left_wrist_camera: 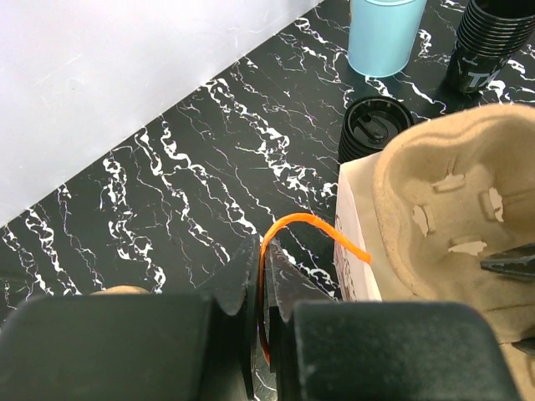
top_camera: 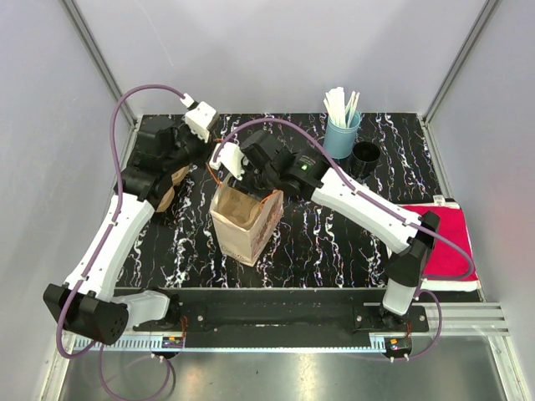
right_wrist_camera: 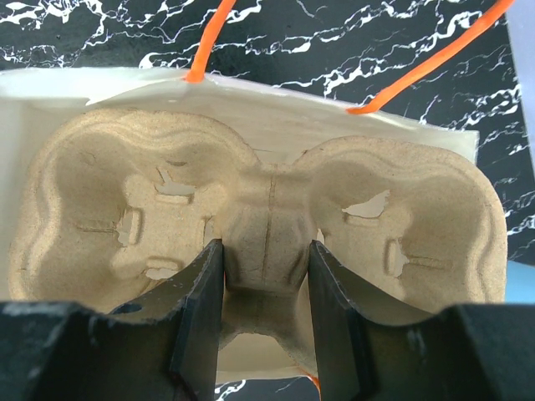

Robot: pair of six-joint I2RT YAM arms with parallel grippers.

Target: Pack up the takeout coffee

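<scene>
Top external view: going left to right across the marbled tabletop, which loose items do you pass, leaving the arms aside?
Brown paper bag with orange handles → light blue cup holding white stirrers → stack of black cups → red cloth at the table's right edge.

Pulp carrier [right_wrist_camera: 269, 219] in upright paper bag [top_camera: 249, 232]

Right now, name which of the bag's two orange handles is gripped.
The handle pinched between the left gripper's shut jaws and bowed in a slack arc; the other handle lies free at the opposite rim.

Marbled table [top_camera: 334, 242] — bag [top_camera: 245, 221], cup [top_camera: 341, 138], cloth [top_camera: 443, 242]
</scene>
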